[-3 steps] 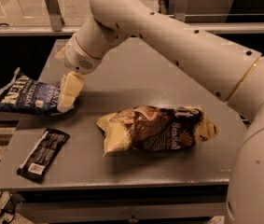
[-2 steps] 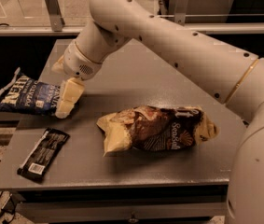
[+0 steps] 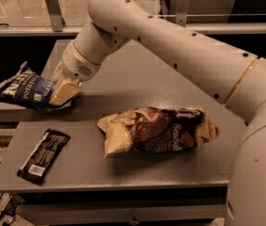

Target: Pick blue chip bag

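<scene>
At the frame's left, the gripper (image 3: pixel 65 92) touches the right end of the blue chip bag (image 3: pixel 23 86), which lies at the table's (image 3: pixel 123 88) left edge. Whether it is gripping cannot be told. This looks like the grasp step; next comes a secure hold, then lifting.

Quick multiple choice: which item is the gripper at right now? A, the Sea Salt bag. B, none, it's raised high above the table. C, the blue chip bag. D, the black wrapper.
C: the gripper is down at the right end of the blue chip bag at the left edge of the table, apart from the Sea Salt bag and the black wrapper.
</scene>
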### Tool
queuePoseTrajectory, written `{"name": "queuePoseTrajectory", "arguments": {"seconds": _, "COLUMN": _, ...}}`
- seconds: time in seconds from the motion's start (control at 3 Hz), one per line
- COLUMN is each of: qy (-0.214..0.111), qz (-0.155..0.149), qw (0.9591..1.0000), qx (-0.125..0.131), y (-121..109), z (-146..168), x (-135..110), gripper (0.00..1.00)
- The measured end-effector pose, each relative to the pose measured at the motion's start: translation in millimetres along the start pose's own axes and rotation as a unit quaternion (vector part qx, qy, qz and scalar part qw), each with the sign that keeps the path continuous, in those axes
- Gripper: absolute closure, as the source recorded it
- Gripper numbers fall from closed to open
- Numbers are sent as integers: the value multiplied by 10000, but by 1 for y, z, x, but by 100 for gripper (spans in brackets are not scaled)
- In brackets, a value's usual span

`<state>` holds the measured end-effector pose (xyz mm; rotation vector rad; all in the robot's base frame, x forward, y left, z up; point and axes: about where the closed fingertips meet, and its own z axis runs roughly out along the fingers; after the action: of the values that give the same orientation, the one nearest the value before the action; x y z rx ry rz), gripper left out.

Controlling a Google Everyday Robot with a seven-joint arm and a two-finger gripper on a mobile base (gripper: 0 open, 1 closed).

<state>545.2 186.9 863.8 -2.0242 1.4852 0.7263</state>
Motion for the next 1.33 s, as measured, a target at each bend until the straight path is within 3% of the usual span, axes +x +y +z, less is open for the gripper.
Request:
{"name": "queuePoseTrajectory", "arguments": {"seconds": 0.33, "qy": 1, "qz": -7, "qw": 10000, "qx": -18, "y": 1, "z": 2, "x": -1, "gripper": 84}}
{"name": "queuePoseTrajectory", "arguments": {"seconds": 0.67, "qy": 120, "qz": -116, "qw": 9998, "qx": 62, "y": -4, "z": -11, "x": -14, "gripper": 100}}
{"name": "queuePoseTrajectory", "arguments": {"seconds": 1.0, "qy": 324, "qz": -616, "qw": 9967, "qx": 407, "y": -12, "z": -61, "x": -59, "gripper": 100}}
{"name": "queuePoseTrajectory", "arguments": {"seconds": 1.33, "qy": 481, "qz": -903, "qw": 9925, "qx": 669, "y": -13, "z": -94, "x": -89, "gripper": 100}}
